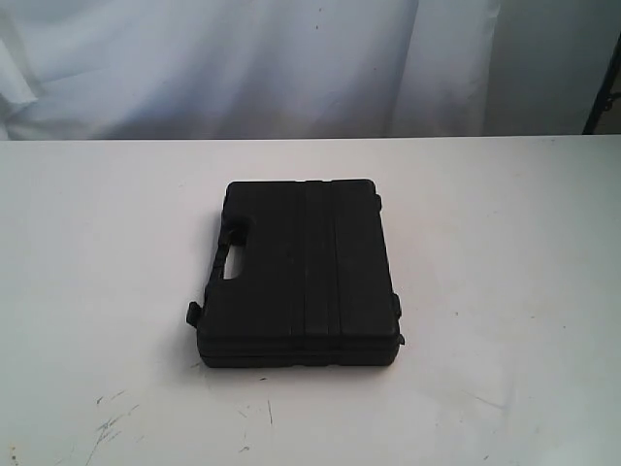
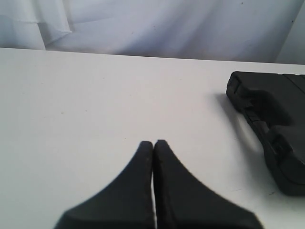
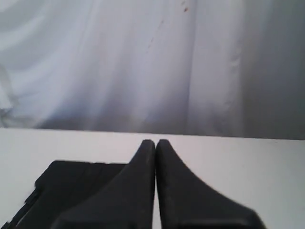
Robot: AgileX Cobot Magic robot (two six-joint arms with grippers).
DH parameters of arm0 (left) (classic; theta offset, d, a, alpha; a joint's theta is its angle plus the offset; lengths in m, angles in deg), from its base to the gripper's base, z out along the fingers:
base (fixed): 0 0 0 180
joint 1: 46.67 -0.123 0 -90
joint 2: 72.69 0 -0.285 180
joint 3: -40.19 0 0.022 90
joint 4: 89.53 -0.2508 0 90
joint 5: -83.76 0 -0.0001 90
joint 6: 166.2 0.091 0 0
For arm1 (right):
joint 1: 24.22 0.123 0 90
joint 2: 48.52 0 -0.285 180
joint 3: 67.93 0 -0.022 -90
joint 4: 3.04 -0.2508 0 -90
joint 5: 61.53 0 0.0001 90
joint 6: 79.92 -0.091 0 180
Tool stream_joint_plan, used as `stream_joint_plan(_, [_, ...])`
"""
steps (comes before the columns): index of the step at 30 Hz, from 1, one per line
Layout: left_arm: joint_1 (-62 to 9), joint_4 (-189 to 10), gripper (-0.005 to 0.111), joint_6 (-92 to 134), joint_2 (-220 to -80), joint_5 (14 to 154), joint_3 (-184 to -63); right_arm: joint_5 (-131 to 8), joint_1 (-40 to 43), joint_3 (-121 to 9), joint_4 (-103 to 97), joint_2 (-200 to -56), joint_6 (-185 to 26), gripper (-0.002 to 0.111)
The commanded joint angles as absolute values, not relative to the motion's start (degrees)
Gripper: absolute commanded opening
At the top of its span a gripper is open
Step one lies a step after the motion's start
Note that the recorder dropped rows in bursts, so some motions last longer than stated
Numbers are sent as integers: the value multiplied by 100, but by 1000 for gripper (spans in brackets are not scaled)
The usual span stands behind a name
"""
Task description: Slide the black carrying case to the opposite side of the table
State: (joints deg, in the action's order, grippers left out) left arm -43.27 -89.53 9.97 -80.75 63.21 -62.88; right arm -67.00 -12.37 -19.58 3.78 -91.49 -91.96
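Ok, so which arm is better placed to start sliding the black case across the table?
Probably the left. Its shut jaws hang lower than the right arm's, though they have bare table between them and the case.

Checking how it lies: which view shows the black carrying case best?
The exterior view: the whole black carrying case lies flat on the table, handle cutout visible. The left wrist view catches only its handle end; the right wrist view, a part behind the right gripper.
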Motion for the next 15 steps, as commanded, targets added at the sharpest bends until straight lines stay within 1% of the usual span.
stream_joint_plan(1, [-4341, -8953, 0, 974, -8047, 6404, -6260, -6238, -2121, -1212, 290, -8120, -9212, 0])
stream_joint_plan(4, [-4341, -8953, 0, 974, -8047, 6404, -6260, -6283, -2655, -920, 290, -7547, -9124, 0])
stream_joint_plan(7, [-4341, -8953, 0, 974, -8047, 6404, -6260, -6292, -2981, -762, 361, -7136, -9080, 0])
stream_joint_plan(15, [-4341, -8953, 0, 974, -8047, 6404, -6260, -7439, -3021, -721, 361, -6685, -8851, 0])
